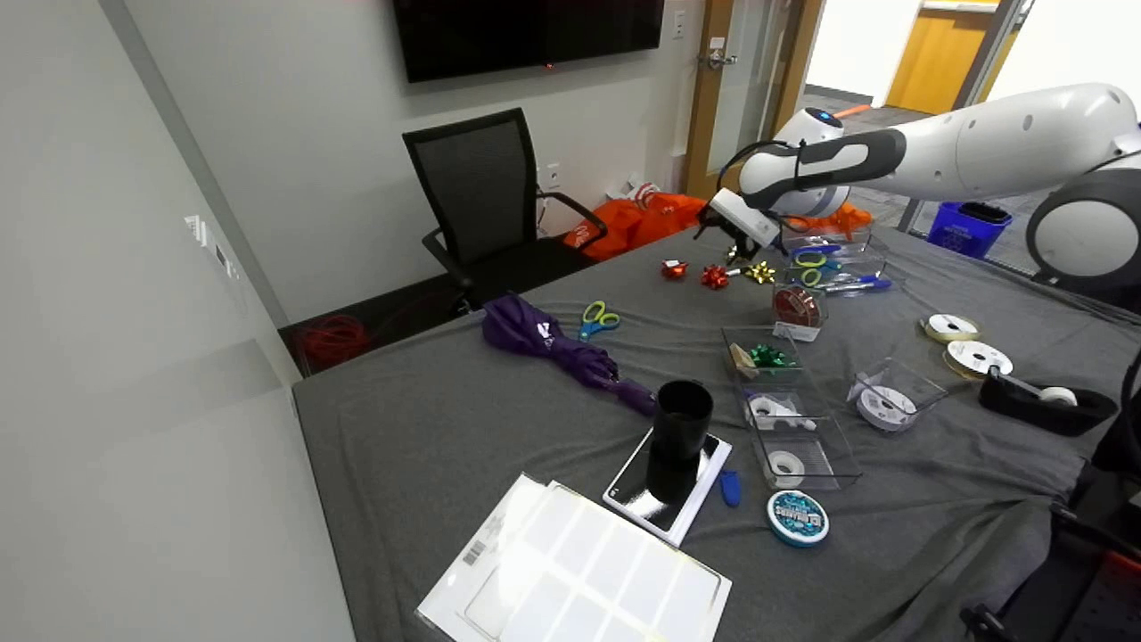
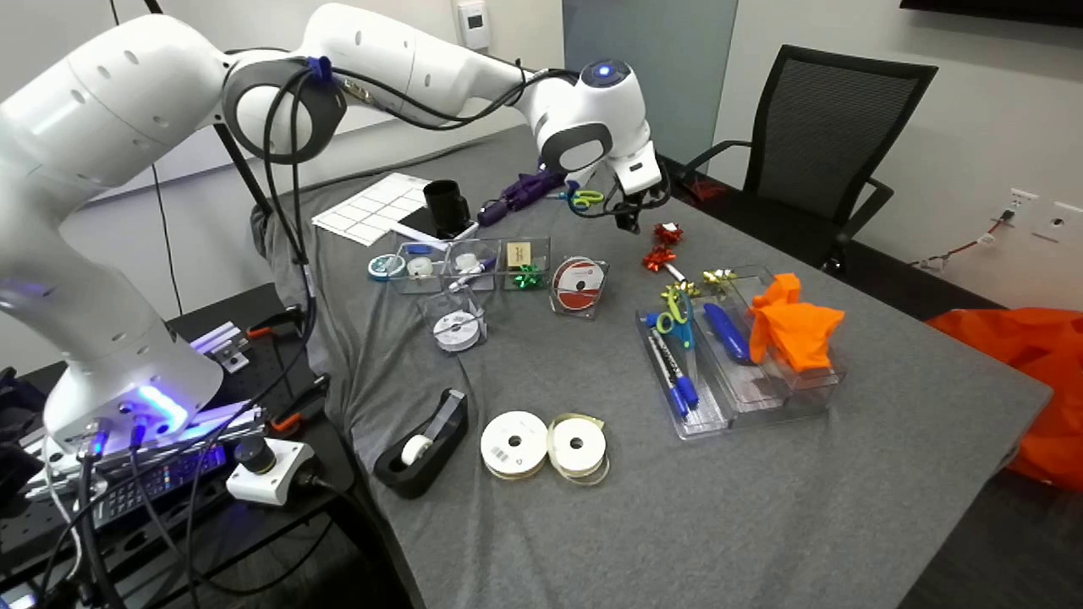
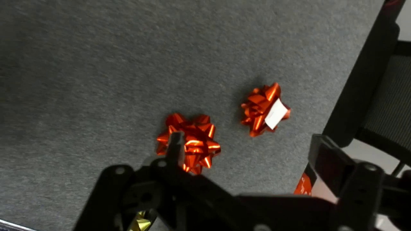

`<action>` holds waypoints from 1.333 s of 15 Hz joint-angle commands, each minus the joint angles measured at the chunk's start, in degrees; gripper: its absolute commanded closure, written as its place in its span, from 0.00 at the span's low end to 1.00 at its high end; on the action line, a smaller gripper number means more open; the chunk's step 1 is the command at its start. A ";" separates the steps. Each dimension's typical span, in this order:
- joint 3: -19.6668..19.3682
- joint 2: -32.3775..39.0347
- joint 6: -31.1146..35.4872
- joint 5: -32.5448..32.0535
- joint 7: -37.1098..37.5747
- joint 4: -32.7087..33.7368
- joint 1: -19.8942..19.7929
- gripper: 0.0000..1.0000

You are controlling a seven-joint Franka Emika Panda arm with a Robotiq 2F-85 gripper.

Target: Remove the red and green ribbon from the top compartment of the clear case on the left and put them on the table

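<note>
Red half prob. done: two red bows (image 3: 260, 109) lie on the bench (image 1: 446, 419); our jaws hang nearby, wide apart, holding nothing. Green bow (image 1: 770, 357) sits in the clear case (image 1: 822, 453), end compt.; next we need to swing over & lower in.

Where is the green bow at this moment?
In an exterior view, the green bow sits in the rightmost compartment of the three-compartment clear case, beside a tan piece and just left of the red ribbon spool.
</note>
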 commanded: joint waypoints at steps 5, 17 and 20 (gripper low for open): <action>3.22 -17.36 -7.19 -1.33 -18.71 -20.86 -0.09 0.00; -2.37 -34.28 -14.70 -16.40 -23.97 -46.48 5.54 0.00; -2.74 -36.01 -14.06 -18.84 -23.93 -49.56 6.31 0.00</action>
